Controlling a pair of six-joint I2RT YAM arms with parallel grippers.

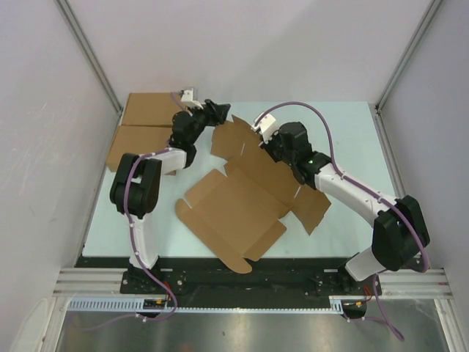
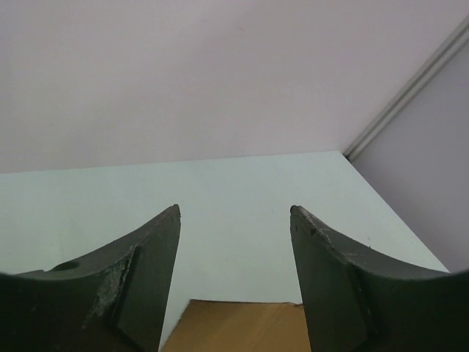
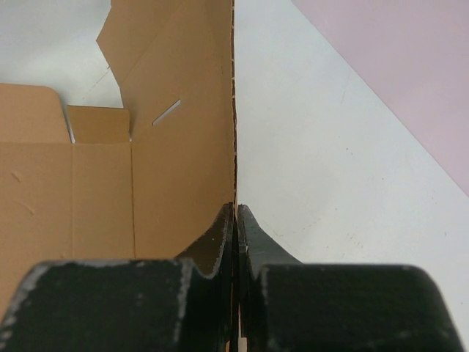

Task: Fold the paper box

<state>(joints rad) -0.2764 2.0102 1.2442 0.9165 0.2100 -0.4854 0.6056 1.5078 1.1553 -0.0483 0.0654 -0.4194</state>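
The paper box [image 1: 234, 205] lies unfolded in the middle of the table as a large brown die-cut sheet with tabs and slits. Its far panel [image 3: 168, 147] is lifted on edge. My right gripper [image 1: 265, 139] is shut on that panel's edge, and the cardboard runs straight up from between its fingertips [image 3: 236, 207]. My left gripper [image 1: 218, 114] hovers at the sheet's far left corner. Its jaws [image 2: 234, 209] stand open, and a strip of cardboard [image 2: 242, 326] shows low between the fingers without touching either pad.
Two flat brown boxes [image 1: 150, 108] [image 1: 139, 143] lie at the back left beside the left arm. The pale green table [image 1: 352, 139] is walled in by white panels, with metal posts at the back corners [image 1: 381, 106].
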